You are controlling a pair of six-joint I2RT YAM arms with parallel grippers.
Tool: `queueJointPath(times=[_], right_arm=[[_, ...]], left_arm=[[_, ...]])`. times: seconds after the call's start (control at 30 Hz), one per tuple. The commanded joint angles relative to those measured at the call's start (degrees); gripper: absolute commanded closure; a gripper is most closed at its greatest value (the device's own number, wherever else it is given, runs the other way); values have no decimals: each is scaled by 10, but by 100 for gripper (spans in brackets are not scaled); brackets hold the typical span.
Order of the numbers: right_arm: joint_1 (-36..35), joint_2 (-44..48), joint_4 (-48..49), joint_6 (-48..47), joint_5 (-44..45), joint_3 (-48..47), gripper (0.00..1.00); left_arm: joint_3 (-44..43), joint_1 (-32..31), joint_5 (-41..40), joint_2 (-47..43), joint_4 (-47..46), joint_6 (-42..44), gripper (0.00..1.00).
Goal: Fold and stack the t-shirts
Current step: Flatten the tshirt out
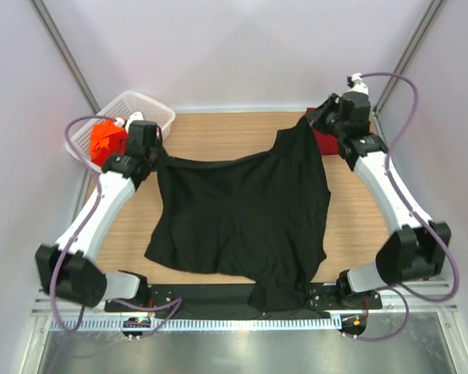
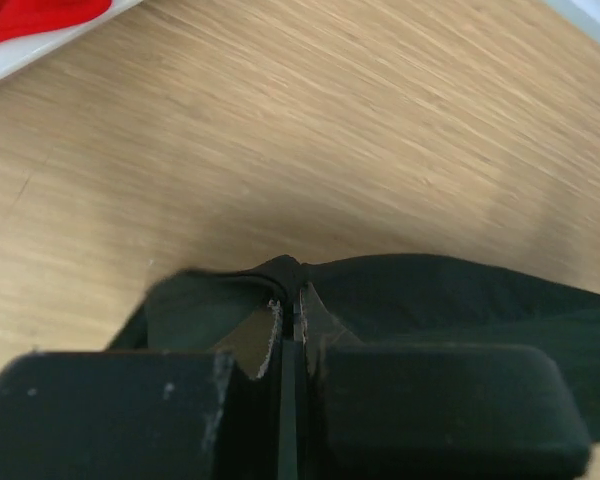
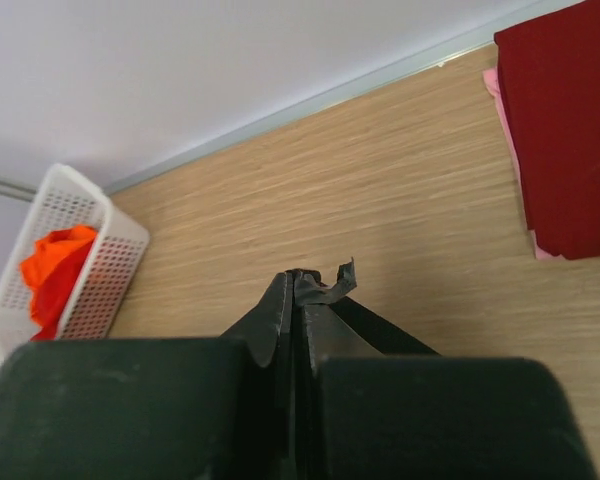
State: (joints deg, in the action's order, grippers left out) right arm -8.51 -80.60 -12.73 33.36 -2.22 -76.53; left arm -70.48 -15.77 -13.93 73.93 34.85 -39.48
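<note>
Black cloth: the black t-shirt (image 1: 242,218) is stretched between both arms over the wooden table (image 1: 210,132)

Left gripper (image 2: 288,300): jaws pressed together with no gap showing. A pinch of the shirt's edge is caught at the tips. The cloth runs off to the right of these fingers and sags just below them

Right gripper (image 3: 296,285): jaws likewise pressed tight. A small curl of black fabric sticks out just past the tips, and the rest drops away beneath the fingers

From overhead, the held edge dips between the two grips. The body of the shirt spreads on the table on the base side of both pairs of fingers, and its far end drapes over the near table edge. I cannot tell which part of the garment each grip has hold of

Dark red t-shirt (image 3: 570,130): folded flat on the table, beyond the right fingers and off to their right, not touching them. A pink strip (image 3: 492,85) shows under its left edge; I cannot tell what that is

White lattice basket (image 3: 110,270): well to the left of the right fingers, by the back wall. From overhead it sits just beyond the left fingers and to their left. Orange-red t-shirts (image 1: 105,140) are bunched inside it; I cannot tell how many
</note>
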Motion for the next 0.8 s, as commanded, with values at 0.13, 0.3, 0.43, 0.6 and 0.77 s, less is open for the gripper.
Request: queueJointPath(times=[0.13, 0.3, 0.43, 0.6, 0.77], right_arm=[[7, -183, 52, -53, 42, -141, 99], [10, -251, 43, -35, 30, -186, 99], [10, -259, 26, -34, 29, -194, 99], [21, -226, -12, -44, 99, -182, 99], [50, -180, -41, -55, 160, -149, 99]], left_arm=[[-112, 67, 91, 212, -59, 13, 100], [-194, 87, 115, 326, -15, 10, 100], [-228, 101, 125, 366, 2, 13, 100], [-275, 115, 167, 416, 24, 40, 100], [-293, 127, 202, 447, 16, 49, 99]])
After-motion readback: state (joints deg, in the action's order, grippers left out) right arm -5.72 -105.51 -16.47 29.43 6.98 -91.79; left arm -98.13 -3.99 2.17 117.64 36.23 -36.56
